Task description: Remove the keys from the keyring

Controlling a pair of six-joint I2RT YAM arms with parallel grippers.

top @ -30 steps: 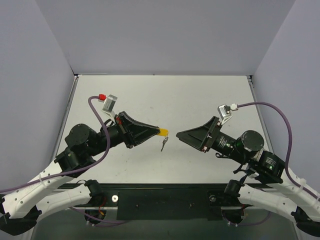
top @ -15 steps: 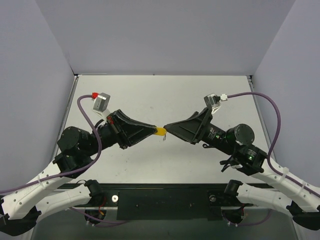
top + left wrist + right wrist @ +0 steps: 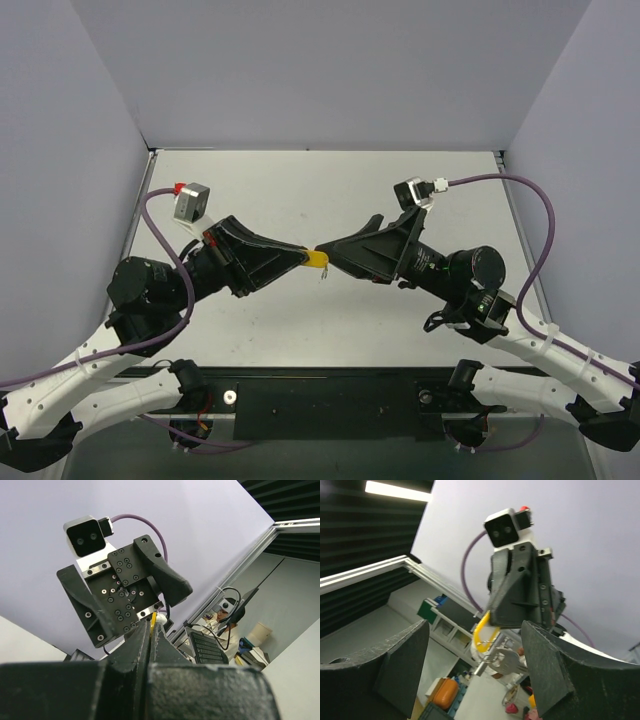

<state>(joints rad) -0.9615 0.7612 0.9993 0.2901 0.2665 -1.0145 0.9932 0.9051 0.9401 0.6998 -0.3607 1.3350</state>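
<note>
My left gripper [image 3: 303, 258] is shut on the yellow-orange keyring [image 3: 317, 260] and holds it above the table. The small silver key [image 3: 323, 272] hangs from the ring's free end. My right gripper [image 3: 323, 249] is open, its tips right at the ring from the right. In the right wrist view the keyring [image 3: 481, 632] and key [image 3: 505, 661] sit between my open fingers [image 3: 402, 662], just ahead of them. In the left wrist view my jaws [image 3: 152, 626] are closed with a yellow sliver of the ring [image 3: 153, 620] between the tips, and the right gripper [image 3: 120, 600] faces them closely.
The pale table [image 3: 330, 190] is walled by lilac panels at the back and both sides. A black bar with the arm bases runs along the near edge [image 3: 330, 400]. Purple cables loop off both wrists.
My right arm has swung left until its open tips reach the keyring. My left gripper has drawn slightly back and left, still holding the ring with the key hanging.
</note>
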